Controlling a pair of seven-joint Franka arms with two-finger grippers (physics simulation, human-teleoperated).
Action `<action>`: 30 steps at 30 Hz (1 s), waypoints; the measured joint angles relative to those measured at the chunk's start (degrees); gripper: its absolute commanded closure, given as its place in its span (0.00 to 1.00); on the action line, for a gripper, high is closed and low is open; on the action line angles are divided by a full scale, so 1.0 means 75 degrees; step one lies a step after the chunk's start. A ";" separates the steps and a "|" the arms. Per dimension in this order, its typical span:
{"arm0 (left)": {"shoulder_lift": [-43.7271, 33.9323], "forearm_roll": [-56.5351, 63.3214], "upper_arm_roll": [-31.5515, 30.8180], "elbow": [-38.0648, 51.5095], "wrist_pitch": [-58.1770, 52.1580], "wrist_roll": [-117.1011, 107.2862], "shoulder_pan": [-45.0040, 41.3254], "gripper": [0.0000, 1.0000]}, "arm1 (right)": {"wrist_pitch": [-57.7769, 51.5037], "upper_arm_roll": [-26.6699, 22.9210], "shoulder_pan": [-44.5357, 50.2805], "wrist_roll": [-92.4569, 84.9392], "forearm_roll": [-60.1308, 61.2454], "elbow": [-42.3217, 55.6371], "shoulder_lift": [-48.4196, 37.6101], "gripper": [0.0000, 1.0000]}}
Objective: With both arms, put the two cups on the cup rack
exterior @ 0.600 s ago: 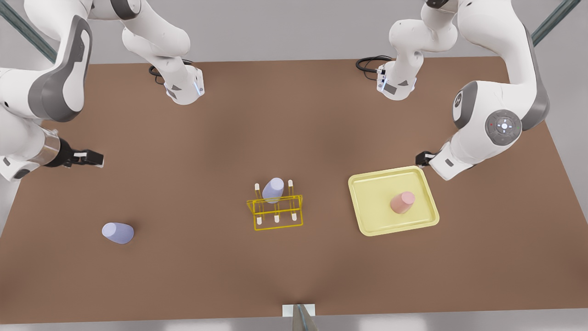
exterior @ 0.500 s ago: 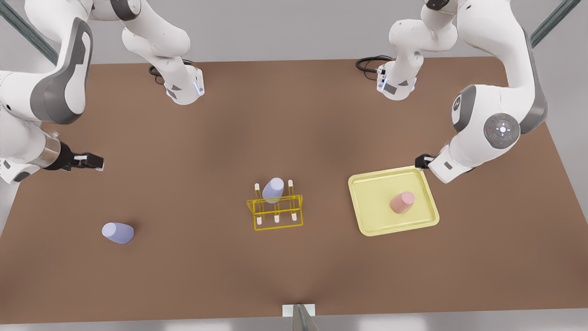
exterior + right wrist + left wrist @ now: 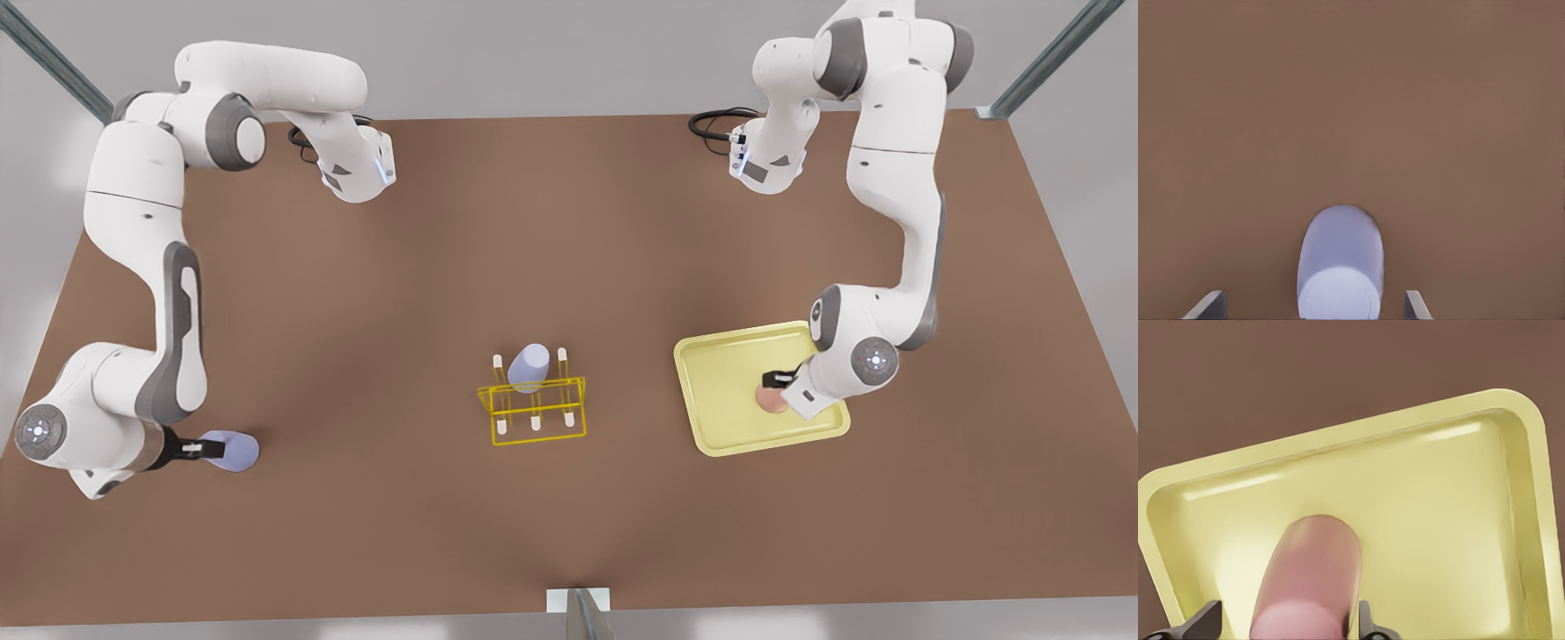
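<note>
The pale pink cup (image 3: pixel 770 401) (image 3: pixel 1308 580) lies inside the pale yellow tray (image 3: pixel 717 418) at the front view's right. My left gripper (image 3: pixel 775 382) (image 3: pixel 1286 624) is open around it, one finger on each side and not closed on it. A lavender cup (image 3: pixel 235 451) (image 3: pixel 1340 267) stands upside down on the table at the front view's left, and my right gripper (image 3: pixel 201 447) (image 3: pixel 1313 305) is open with the cup between its fingers. The yellow cup rack (image 3: pixel 533 416) stands mid-table with another lavender cup (image 3: pixel 530 366) on a peg.
The brown table (image 3: pixel 569 267) spreads wide between the rack and each cup. Both arm bases (image 3: pixel 356 173) stand at the far edge, with black cables beside them. The tray's raised rim (image 3: pixel 1338 437) surrounds the pink cup.
Both arms swung down and forward. The left gripper moved from the tray's far corner onto the pink cup; the right gripper moved from the table's edge down to the lavender cup.
</note>
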 measured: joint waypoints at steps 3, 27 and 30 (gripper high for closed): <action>0.0109 -0.0019 0.0003 -0.0085 0.0303 0.0016 -0.0021 0.00 | 0.0439 0.0006 -0.0078 -0.0188 -0.0007 -0.0325 0.0053 0.00; 0.0023 -0.0015 0.0012 -0.0613 0.1309 0.0034 -0.0227 0.18 | 0.3113 0.0058 -0.0156 -0.0951 0.0011 -0.2649 -0.0505 0.00; -0.0214 -0.0011 0.0009 -0.0568 0.1069 0.0024 -0.0238 0.18 | 0.3272 0.0059 -0.0190 -0.0998 0.0014 -0.2943 -0.0581 0.00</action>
